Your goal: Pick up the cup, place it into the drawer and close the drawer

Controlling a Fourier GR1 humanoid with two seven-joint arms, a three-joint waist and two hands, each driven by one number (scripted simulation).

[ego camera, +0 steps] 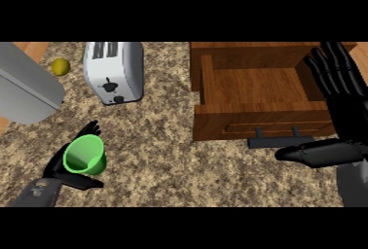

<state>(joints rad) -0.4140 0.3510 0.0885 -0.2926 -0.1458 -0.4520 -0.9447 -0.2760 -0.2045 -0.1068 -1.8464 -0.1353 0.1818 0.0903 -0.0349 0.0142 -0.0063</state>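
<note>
**A:** What is hidden or cut off here?

**B:** The left hand (63, 168) is mostly covered by the green cup (85, 155) it is reaching round; only dark fingertips above the rim, a thumb below and part of the palm show. Its grey forearm leaves the view at the lower left corner. A large grey object (25, 85) at the left edge is cut off, so I cannot tell what it is. The drawer's (251, 90) far end runs under its wooden housing.

**B:** The right hand (338, 87) is at the right edge, fingers straight and pointing up over the drawer's right wall, thumb stretched out left just beside the drawer's dark handle (279, 141).

**A:** Where is the cup, and how does it lie?

**B:** Lower left, over the counter (165, 146), well apart from the drawer. The fingers are still open beside it. It tilts, its mouth facing up towards the viewer, its long axis leaning down and right.

**A:** Materials and shapes?

**B:** The cup is smooth, bright green, round-rimmed. The counter is speckled brown stone. The drawer is a brown wooden box, pulled open. A glossy silver toaster (114, 70) stands upper left, with a small yellow-green fruit (60, 67) beside it.
</note>
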